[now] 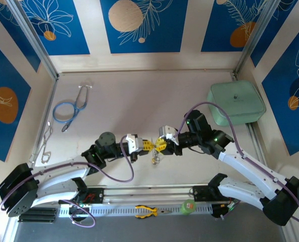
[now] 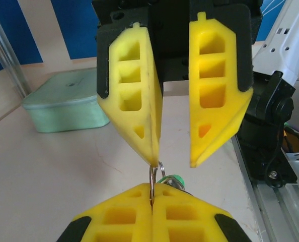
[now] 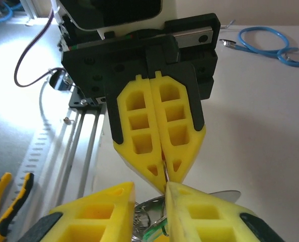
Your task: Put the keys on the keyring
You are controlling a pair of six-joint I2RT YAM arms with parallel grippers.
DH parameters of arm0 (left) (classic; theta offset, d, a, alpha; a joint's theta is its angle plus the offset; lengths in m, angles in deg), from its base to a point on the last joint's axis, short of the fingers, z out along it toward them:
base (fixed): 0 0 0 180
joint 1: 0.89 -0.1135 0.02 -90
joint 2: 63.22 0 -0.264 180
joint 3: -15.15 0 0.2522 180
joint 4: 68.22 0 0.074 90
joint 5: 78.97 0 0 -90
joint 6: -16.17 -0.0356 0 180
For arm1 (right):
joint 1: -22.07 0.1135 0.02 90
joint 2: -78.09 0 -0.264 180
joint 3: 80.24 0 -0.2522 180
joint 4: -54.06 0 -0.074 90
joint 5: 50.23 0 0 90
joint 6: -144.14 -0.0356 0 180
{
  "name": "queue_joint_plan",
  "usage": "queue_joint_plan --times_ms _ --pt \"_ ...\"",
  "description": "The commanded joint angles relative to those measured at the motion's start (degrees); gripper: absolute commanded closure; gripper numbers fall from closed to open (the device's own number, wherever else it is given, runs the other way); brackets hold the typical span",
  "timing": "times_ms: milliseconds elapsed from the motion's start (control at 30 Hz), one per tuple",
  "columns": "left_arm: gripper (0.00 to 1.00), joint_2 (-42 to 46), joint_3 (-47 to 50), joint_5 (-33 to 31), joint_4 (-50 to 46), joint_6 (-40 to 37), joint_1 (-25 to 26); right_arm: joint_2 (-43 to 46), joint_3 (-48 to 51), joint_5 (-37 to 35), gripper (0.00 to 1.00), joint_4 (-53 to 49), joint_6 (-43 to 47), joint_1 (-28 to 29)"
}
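Two grippers are meeting tip to tip over the near middle of the table (image 1: 129,101), and the task's things are sitting in the small space between them. The left gripper (image 2: 152,194) is clenching its yellow fingers flat together on a thin silver ring, which I am taking to be one ring of the keyring (image 2: 153,175). That ring is standing upright on edge, its upper arc poking out of the pinch toward the other arm. The right gripper (image 2: 173,162) is facing it with jaws parted and is grasping nothing. One of its fingertips is touching the top of the ring, while the other is standing clear to one side. The green-headed key (image 2: 175,181) is sitting just beside the ring, on the same side as that open gap and slightly lower. I cannot tell whether it is already threaded on, and I am not making out the yellow-headed key with any confidence. The ring's flat plane is running along the line between the two wrists, so the right jaws are opening across it. The right arm is the free one and the nearer to the green head, so the coming move is probably falling to it: a small sideways and downward shift would bring the key between its fingers while the left arm is steadying the ring.
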Motion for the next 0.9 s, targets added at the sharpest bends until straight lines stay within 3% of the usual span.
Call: queue_joint_plan --times_ms 0,300,633,733,867 --pt "1.0 -0.13 -0.6 4.83 4.31 0.65 0.02 0.1 0.99 -3.14 0.79 1.12 4.35 1.49" --pt "1.0 0.23 -1.16 5.47 1.84 -1.0 -0.02 4.08 3.1 -8.25 0.75 3.42 5.34 2.53" --pt "1.0 0.01 -1.85 7.11 0.31 -1.48 -0.02 5.34 7.01 -7.73 0.72 7.54 2.81 5.57" --pt "1.0 0.05 -2.02 8.04 0.32 -1.73 -0.02 4.37 7.2 -8.76 0.74 8.05 3.05 6.52" --pt "1.0 0.17 -2.11 8.39 -0.17 -2.06 0.06 4.72 7.24 -8.59 0.86 8.47 2.65 6.71"
